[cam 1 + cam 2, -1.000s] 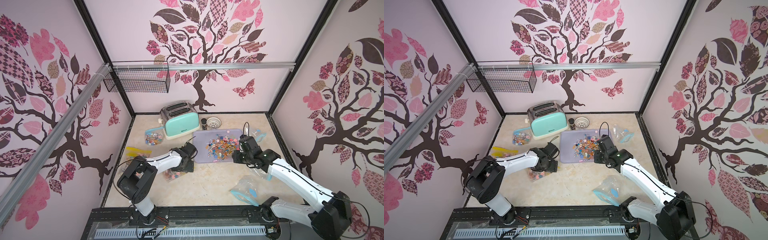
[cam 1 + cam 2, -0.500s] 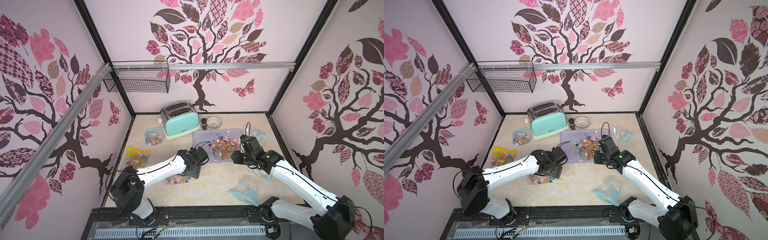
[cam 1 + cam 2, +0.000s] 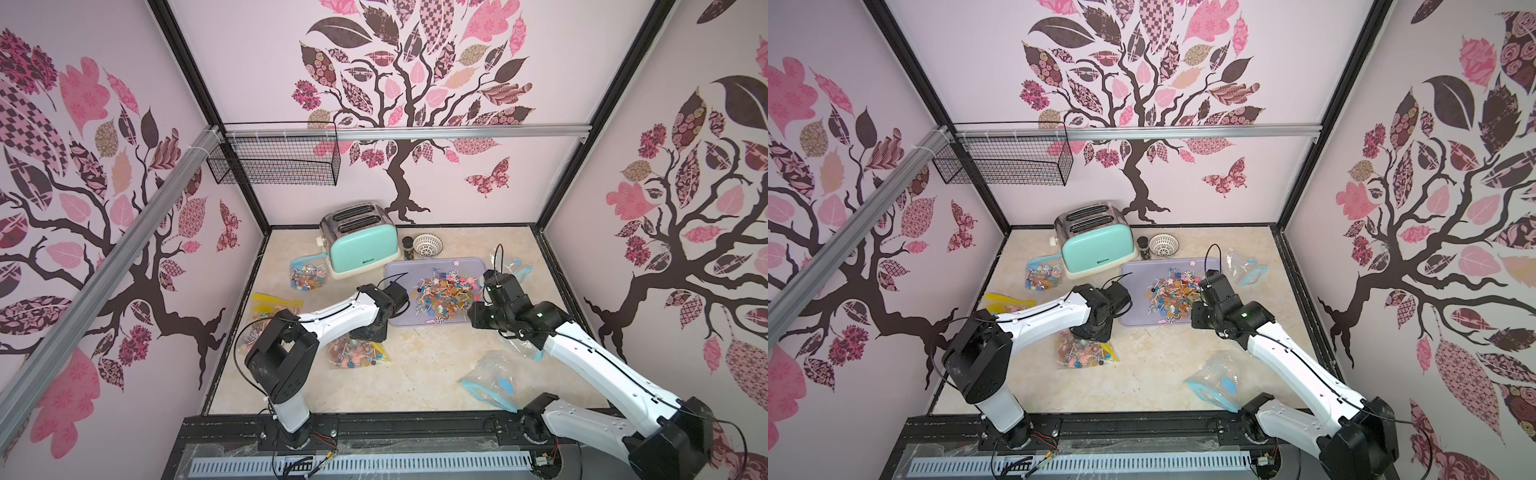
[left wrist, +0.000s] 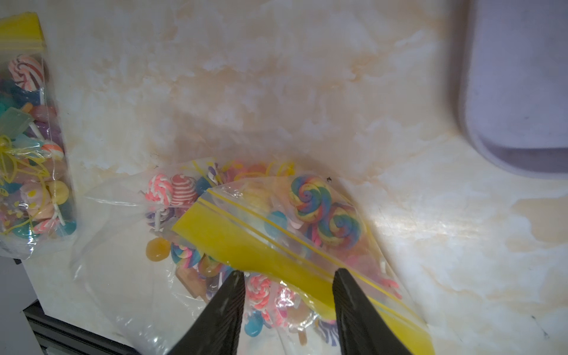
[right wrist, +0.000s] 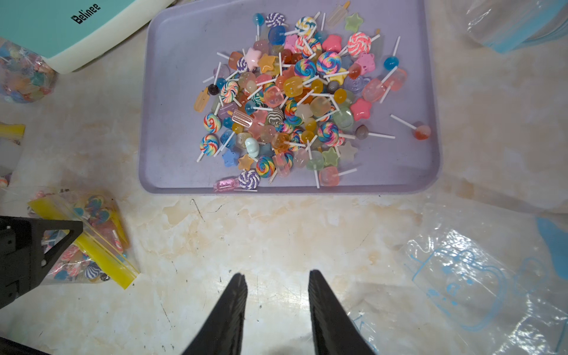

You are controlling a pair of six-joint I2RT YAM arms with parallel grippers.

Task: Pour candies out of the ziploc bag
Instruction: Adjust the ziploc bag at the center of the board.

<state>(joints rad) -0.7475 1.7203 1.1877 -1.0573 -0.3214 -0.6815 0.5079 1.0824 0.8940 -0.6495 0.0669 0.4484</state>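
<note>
Over by the left wall a second yellow-zip bag (image 3: pixel 270 309) lies flat, stuffed with sweets, and further back a blue-zip bag (image 3: pixel 307 277) of them sits just beside the mint toaster (image 3: pixel 359 249). Nearer me, just left of the tray's near corner, lies the ziploc bag (image 3: pixel 359 354): clear crinkly plastic with a yellow zip strip, flat on the marbled beige table (image 3: pixel 424 374) and full of candies (image 4: pixel 310 199), rainbow swirls and pink-and-white twists on thin white sticks. The left arm reaches out low from its base with the wrist bent over, so the left claw (image 4: pixel 289 276) points down onto that bag; its black ribbed fingers (image 4: pixel 227 307) stand about half apart, one either side of the yellow strip, not pinched on it. To the right the lilac tray (image 5: pixel 172 92), smooth with rounded corners, holds a loose candy heap (image 5: pixel 292 101) of glossy stars, swirls and jelly shapes. Behind it stand a small dark jar (image 3: pixel 408 248) and a white latticed bowl (image 3: pixel 428 244). The right arm stretches in from the near right corner, and the right claw (image 5: pixel 278 276) is held over bare table on the near side of the tray, partly open with nothing between its jaws. Three empty blue-zip bags, one near (image 3: pixel 490 382), one far and one between them partly under the right arm, lie crumpled on the right
</note>
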